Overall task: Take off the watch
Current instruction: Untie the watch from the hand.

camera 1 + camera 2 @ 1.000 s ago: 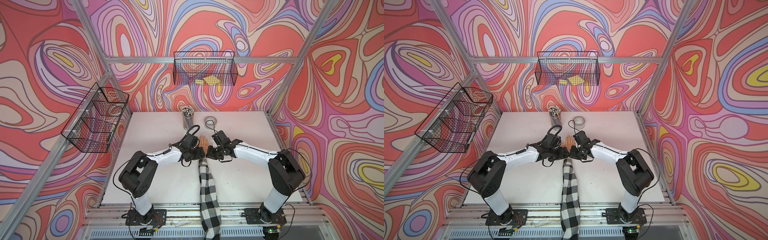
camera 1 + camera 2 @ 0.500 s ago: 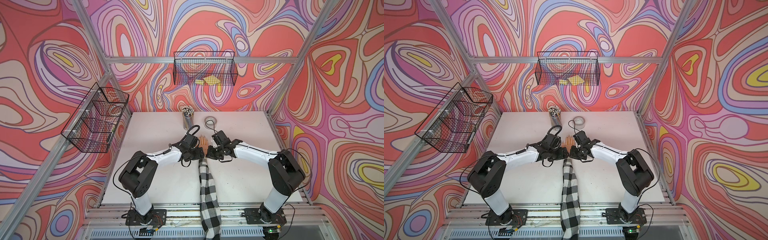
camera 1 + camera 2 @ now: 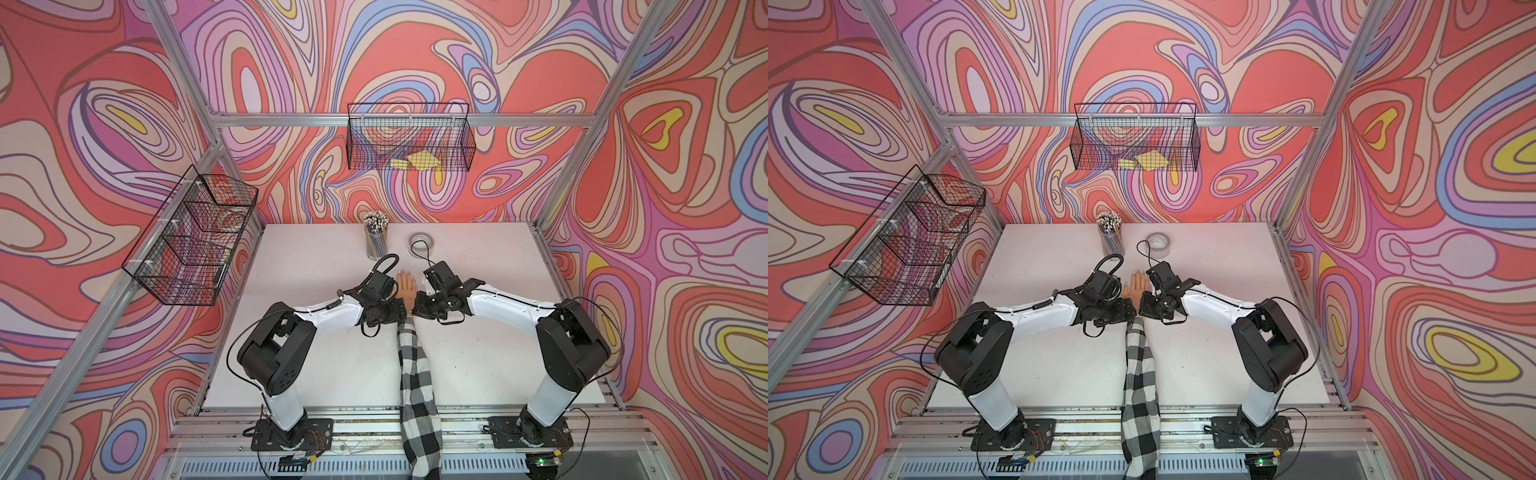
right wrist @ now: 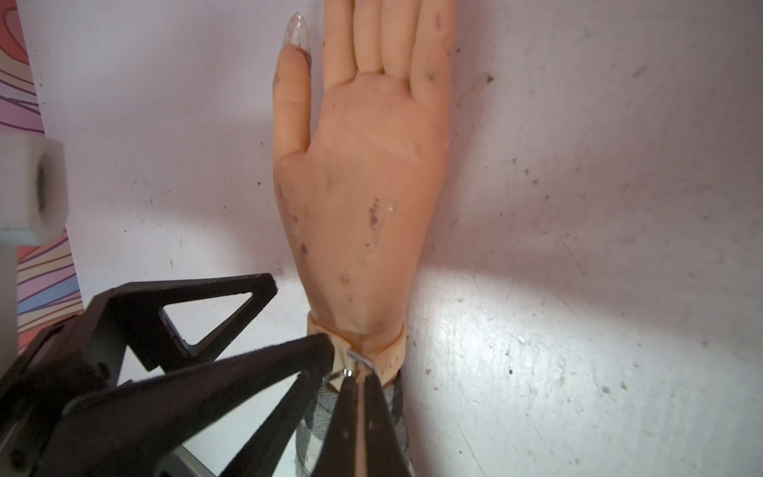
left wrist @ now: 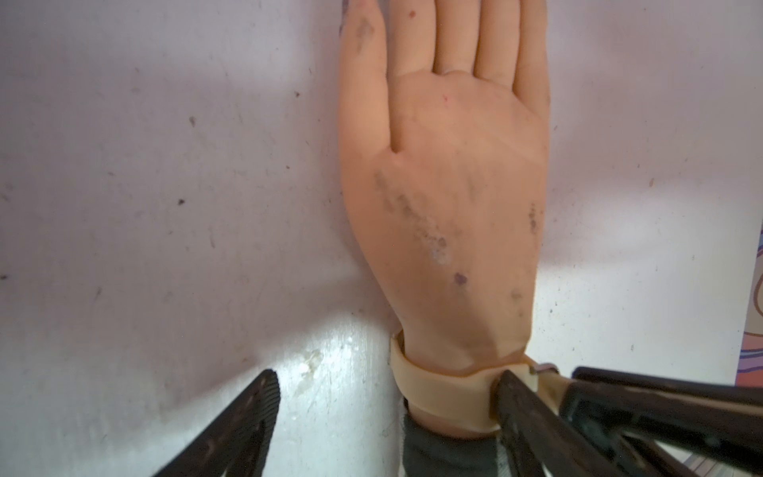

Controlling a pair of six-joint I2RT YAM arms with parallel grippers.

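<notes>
At the right gripper (image 4: pixel 358 384): clamps shut on the watch (image 5: pixel 441 388), pinching the loose strap end right at the metal buckle. At the left gripper (image 5: pixel 388 375): stands open, one finger (image 5: pixel 520 417) pressed against the strap just beside that buckle, the other clear of the wrist, above bare table (image 5: pixel 165 206). Meets the right gripper almost tip to tip there. As for the watch: sits round the wrist of the hand (image 5: pixel 454 198), cream strap snug between the heel of the hand and the cuff of the sleeve (image 3: pixel 415 374); dial out of sight. Of the hand: lies flat at mid-table in both top views, fingers together, pointing toward the back wall. Of the sleeve: runs in black-and-white check from the wrist to the table's front edge and hangs over it. Beyond the fingertips, near the back edge: a cup (image 3: pixel 376 249) of pencils (image 3: pixel 375 217), tape (image 3: pixel 422 242) just beside it. Higher up, on the walls: a back basket (image 3: pixel 409 141) with yellow pieces (image 3: pixel 422 160) inside, a side basket (image 3: pixel 191 237) at the left.
</notes>
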